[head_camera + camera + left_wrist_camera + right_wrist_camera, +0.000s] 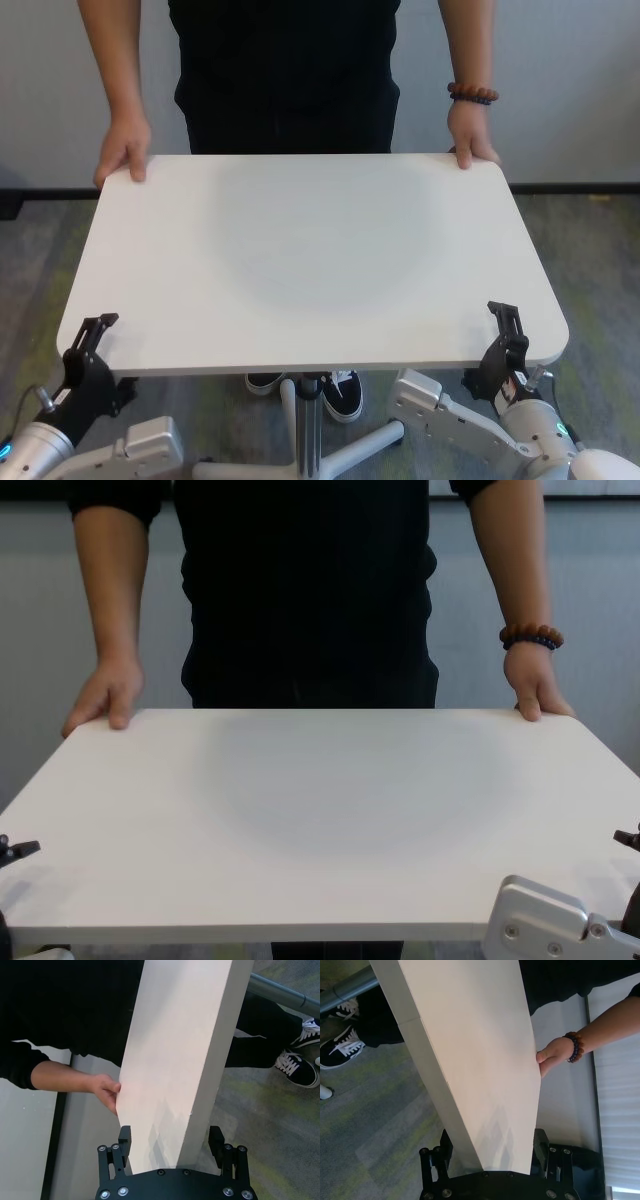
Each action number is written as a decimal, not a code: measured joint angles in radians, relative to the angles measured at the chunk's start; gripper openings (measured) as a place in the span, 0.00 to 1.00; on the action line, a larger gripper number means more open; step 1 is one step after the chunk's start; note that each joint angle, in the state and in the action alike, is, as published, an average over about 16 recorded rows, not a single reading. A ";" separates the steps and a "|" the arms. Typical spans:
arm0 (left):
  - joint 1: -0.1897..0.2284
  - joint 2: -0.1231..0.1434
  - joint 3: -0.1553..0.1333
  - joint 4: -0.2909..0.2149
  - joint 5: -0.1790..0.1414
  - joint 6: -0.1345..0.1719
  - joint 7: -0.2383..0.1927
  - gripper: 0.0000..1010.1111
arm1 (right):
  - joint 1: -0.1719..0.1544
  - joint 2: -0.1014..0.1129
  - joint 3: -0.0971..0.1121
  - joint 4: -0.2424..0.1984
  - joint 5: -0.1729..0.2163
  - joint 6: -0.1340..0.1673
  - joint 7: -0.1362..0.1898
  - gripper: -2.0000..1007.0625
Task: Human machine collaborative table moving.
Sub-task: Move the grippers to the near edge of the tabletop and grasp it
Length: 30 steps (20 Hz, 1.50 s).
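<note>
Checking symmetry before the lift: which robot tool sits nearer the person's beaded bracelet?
Right. The right tool straddles the table near corner on the bracelet side; the left tool straddles the opposite near corner.

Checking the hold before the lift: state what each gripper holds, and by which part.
Neither holds the table yet: the left gripper straddles the near-left corner edge, the right gripper the near-right. The fingers do not press the board.

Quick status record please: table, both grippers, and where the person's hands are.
table: white top, level, nothing on it
left gripper: near left corner, jaws open astride the edge, gaps on both sides
right gripper: near right corner, jaws open astride the edge
human: standing at far side, one hand on each far corner
bracelet: on the wrist at the robot's right
</note>
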 joint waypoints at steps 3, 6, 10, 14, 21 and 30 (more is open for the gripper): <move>0.000 0.000 0.000 0.000 0.000 0.000 0.000 0.99 | 0.000 0.000 0.000 0.000 0.000 0.000 0.000 0.99; 0.000 0.000 0.000 0.000 0.000 0.000 0.000 0.99 | 0.000 0.000 0.000 0.000 0.000 0.001 0.000 0.99; 0.000 0.000 0.000 0.000 0.000 0.000 0.000 0.99 | 0.001 0.001 -0.001 -0.001 0.000 0.001 0.000 0.99; 0.000 0.000 0.000 0.000 0.000 0.000 0.000 0.99 | 0.001 0.001 -0.001 -0.001 -0.001 0.001 0.000 0.99; 0.000 0.000 0.000 0.000 0.000 0.000 0.000 0.98 | 0.001 0.001 -0.001 -0.001 -0.001 0.002 0.000 0.94; 0.000 0.000 0.000 0.000 0.000 0.000 0.000 0.87 | 0.001 0.001 -0.001 -0.001 -0.001 0.002 0.000 0.75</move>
